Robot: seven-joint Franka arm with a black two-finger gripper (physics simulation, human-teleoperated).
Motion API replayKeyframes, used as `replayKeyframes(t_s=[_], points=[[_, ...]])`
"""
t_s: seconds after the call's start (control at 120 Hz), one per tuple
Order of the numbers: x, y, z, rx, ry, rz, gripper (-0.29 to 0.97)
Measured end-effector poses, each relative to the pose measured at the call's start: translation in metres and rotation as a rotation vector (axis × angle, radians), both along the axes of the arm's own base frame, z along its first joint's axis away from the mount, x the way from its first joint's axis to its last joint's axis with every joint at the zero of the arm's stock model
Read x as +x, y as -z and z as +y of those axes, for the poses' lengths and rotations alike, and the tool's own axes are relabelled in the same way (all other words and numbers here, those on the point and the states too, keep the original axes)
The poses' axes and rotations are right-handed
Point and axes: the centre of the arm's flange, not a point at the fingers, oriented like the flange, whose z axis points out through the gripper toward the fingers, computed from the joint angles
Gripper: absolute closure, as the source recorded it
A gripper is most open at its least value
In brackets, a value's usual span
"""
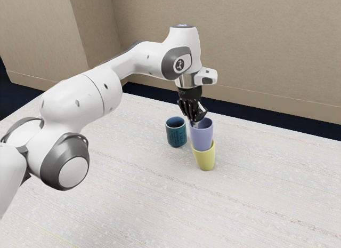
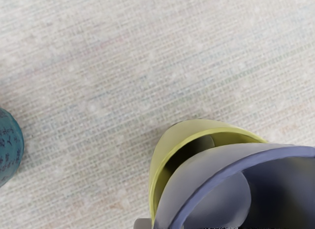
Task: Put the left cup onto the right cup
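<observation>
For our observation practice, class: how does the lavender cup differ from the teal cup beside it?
Colour: the lavender cup is pale purple, the teal cup dark blue-green.
Support: the lavender cup sits nested in the yellow cup; the teal cup stands straight on the table.
Contact: the gripper is at the lavender cup's rim; the teal cup stands apart from it.
Shared: both open upward.

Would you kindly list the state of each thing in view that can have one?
lavender cup: upright, its lower part nested inside the yellow cup, its upper part standing above that cup's rim.
yellow cup: upright on the table, holding the lavender cup.
teal cup: upright on the table, empty, beside the stacked pair.
gripper: pointing down at the lavender cup's rim.
</observation>
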Motion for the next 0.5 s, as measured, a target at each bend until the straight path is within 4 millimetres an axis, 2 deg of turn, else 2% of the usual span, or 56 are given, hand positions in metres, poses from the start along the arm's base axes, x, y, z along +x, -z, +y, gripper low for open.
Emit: replayKeyframes(t_s=[0.125, 0.217, 0.375, 0.442, 0.5], points=[[0.000, -0.001, -0.001, -0.003, -0.002, -0.003, 0.41], [0.000, -0.003, 0.000, -0.003, -0.004, -0.005, 0.27], [-0.002, -0.020, 0.002, -0.005, -0.006, -0.018, 0.13], [-0.005, -0.033, 0.003, -0.005, -0.006, -0.024, 0.09], [-0.010, -0.054, 0.005, -0.008, -0.006, -0.035, 0.07]])
